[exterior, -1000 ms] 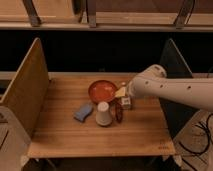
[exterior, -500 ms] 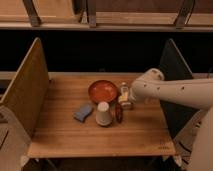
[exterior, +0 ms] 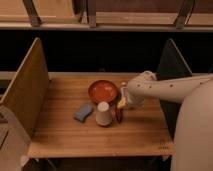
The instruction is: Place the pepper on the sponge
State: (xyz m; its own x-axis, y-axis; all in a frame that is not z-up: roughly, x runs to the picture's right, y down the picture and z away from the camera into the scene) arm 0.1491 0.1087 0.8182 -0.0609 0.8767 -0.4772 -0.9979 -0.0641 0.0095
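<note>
Lower now than a second ago, the end effector (exterior: 121,103) has dropped from beside the bowl's right rim to a spot just right of centre in the frame, directly over the pepper (exterior: 119,115). The white arm (exterior: 165,89) behind it has swung with it and now lies nearly level, reaching in from the right edge. Nothing else on the counter (exterior: 75,137) has shifted between the frames.

The end effector's fingers stand spread, pointing down at the pepper. It looks as if they are close above the pepper's upper end, though contact cannot be made out from this angle. The pepper, dark red and glossy, lies on the counter just right of the white cup (exterior: 103,114), apart from the sponge (exterior: 83,112).

A bowl and a cup are on the counter. The orange-red bowl (exterior: 103,91) sits above the cup in the frame, showing only its own smooth inner surface. The cup stands between sponge and pepper, and its inside is hidden from this view.

By count: one pepper, one blue sponge lying flat left of the cup, one cup, one bowl, one small bottle, one small box. A wooden side panel (exterior: 27,90) bounds the counter at the left of the frame and a dark panel (exterior: 170,62) at the upper right.
</note>
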